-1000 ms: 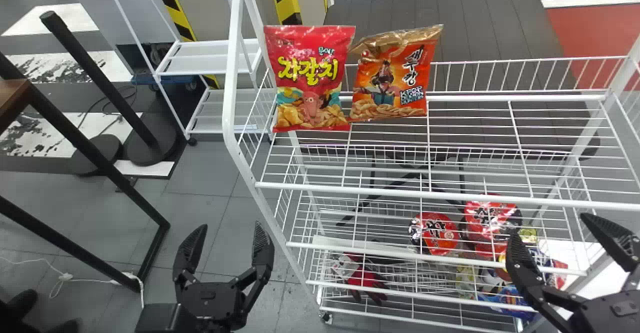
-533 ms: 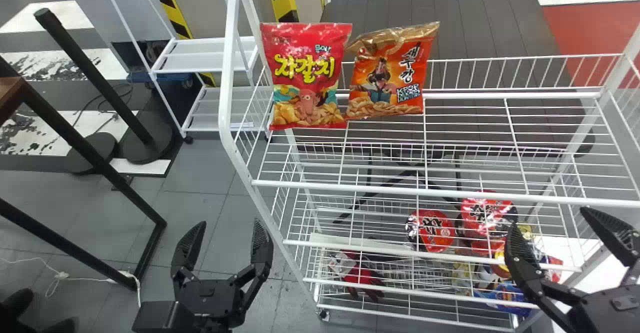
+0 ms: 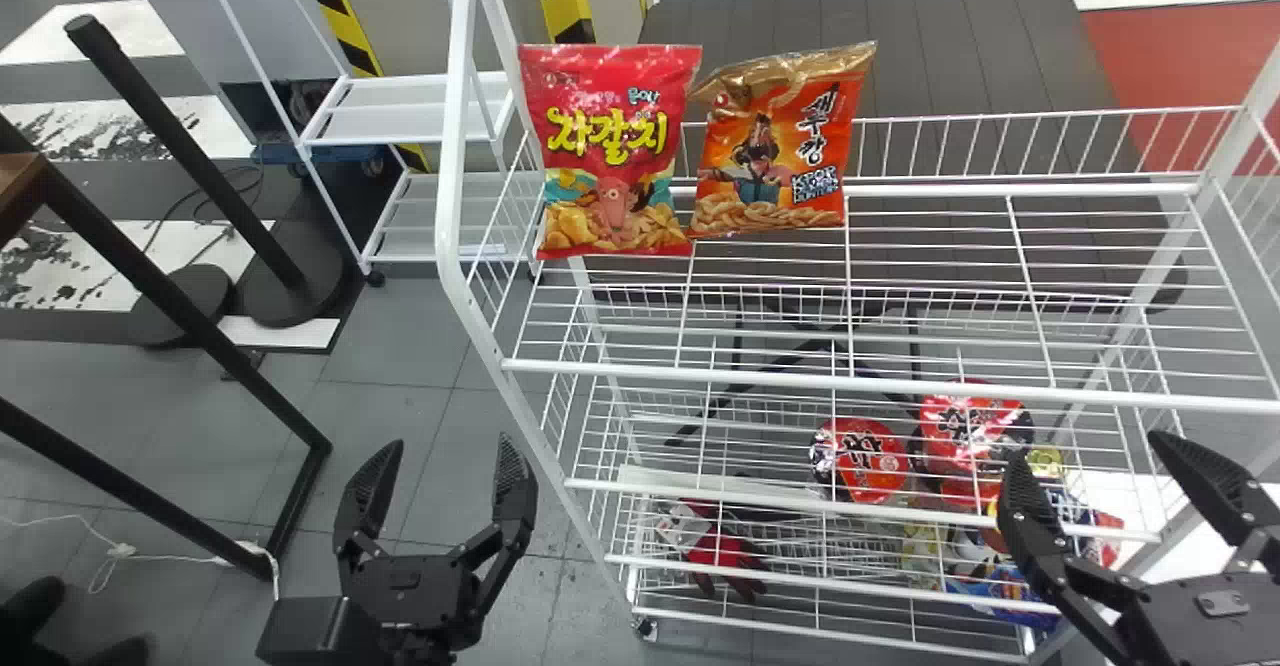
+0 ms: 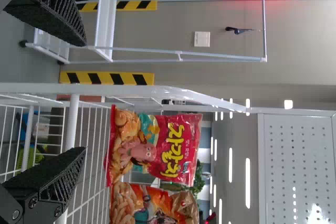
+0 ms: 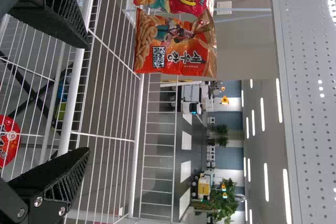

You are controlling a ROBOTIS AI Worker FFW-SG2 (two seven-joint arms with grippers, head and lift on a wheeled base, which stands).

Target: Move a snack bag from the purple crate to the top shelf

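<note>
Head view. Top shelf [image 3: 850, 383]: white wire, railed at back and sides. Red snack bag [image 3: 612, 151]: printed with an octopus figure and chips, upright, toward the left end. Orange snack bag [image 3: 770, 146]: gold-topped, slightly tilted, directly beside the red one, edges meeting. Left tool [image 3: 447, 451]: in front of the rack's left end, fingers apart. Right tool [image 3: 1092, 454]: in front of the rack toward the right, fingers likewise apart. Both tools well apart from the bags. Lower levels: two red-lidded cups [image 3: 862, 461], side by side; blue packet [image 3: 1005, 586] at the right; red glove-like item [image 3: 725, 554] toward the left. Behind, left: white shelf cart [image 3: 420, 106].

Left wrist view. Left tool [image 4: 84, 97]: fingers spread, white rack rail beyond. Both snack bags farther off, on the top shelf. Beyond: wall switch plate [image 4: 202, 39].

Right wrist view. Right tool [image 5: 87, 98]: fingers spread, wire shelving beyond. Orange bag beside the red one. Background: leafy plant [image 5: 223, 200].
</note>
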